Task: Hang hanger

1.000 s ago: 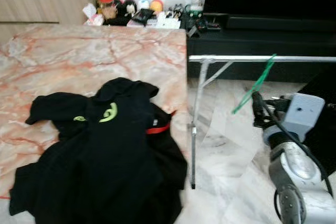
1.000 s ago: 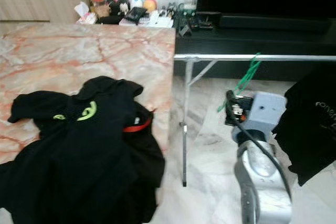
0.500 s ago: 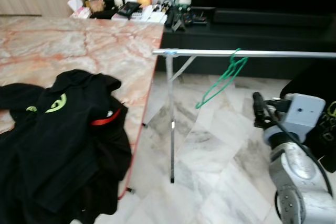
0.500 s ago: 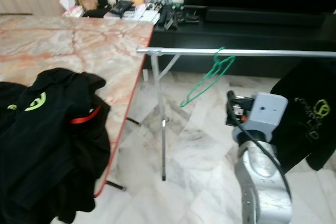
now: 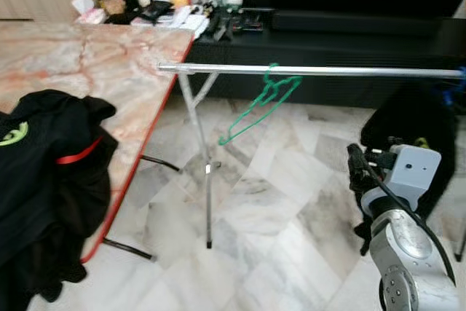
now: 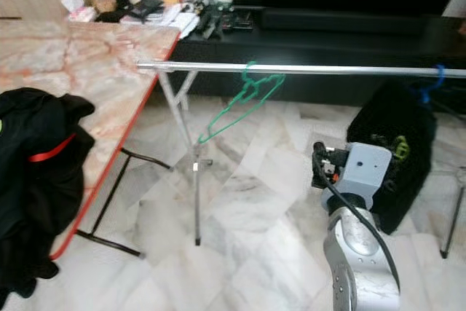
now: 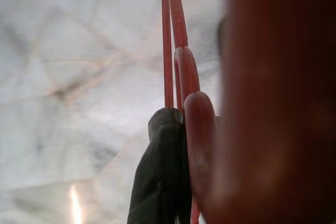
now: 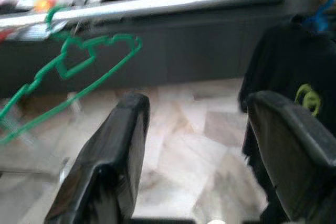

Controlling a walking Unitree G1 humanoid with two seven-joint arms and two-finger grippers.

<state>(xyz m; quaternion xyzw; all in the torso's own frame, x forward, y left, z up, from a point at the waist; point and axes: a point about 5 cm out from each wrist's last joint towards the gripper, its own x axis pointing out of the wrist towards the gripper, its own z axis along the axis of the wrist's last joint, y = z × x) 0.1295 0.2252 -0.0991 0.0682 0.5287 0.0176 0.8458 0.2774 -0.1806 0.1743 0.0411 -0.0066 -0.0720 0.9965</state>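
A green hanger hangs by its hook on the silver rail of a clothes rack, tilted so its far end dips toward the marble floor. It is free of both grippers. The right gripper sits well apart from it, low over the floor, its two black fingers spread wide with nothing between them. Farther along the same rail, a black garment with a yellow-green mark hangs from a blue hanger. To the robot's left stands a marble-topped table with a red edge, and black clothes with a red strip lie heaped on its near side. In the left wrist view, the left gripper is pressed against red hangers; I cannot tell whether it grips them.
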